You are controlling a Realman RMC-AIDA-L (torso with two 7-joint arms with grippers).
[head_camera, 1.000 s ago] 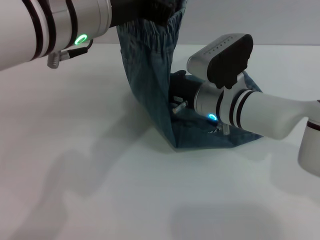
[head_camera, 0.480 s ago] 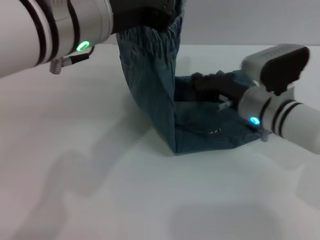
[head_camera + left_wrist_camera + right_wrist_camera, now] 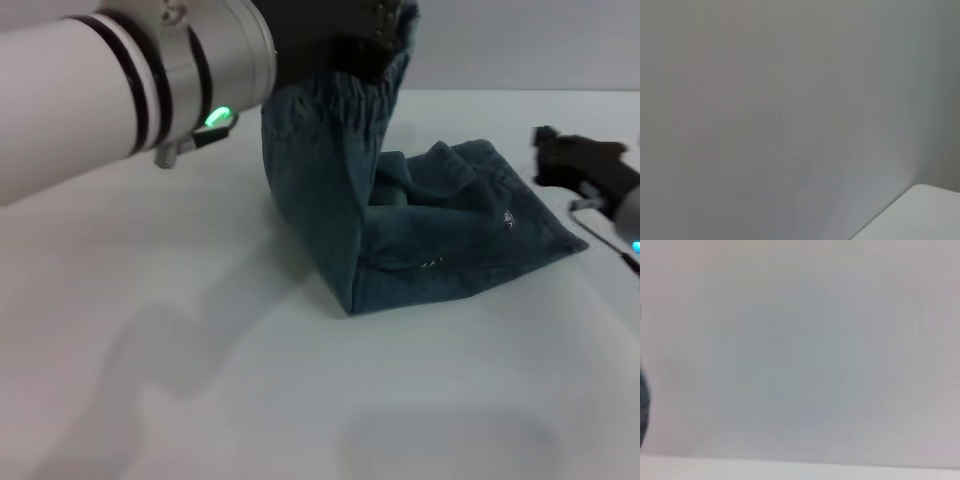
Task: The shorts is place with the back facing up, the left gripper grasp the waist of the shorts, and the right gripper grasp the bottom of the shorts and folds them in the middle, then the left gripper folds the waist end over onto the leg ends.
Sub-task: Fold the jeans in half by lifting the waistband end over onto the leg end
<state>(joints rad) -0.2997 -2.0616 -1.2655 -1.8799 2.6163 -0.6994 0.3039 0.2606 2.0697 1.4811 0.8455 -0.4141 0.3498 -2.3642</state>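
Denim shorts [image 3: 400, 240] hang from the raised left gripper [image 3: 350, 35] (waist up).

White table [image 3: 200, 400] w/ soft shadows, plain grey wall [image 3: 520, 45] behind; lighting prob. overhead.

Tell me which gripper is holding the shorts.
The left gripper, on the arm with the green ring, is holding the shorts up by the waist. The right gripper is off to the side, clear of the denim.
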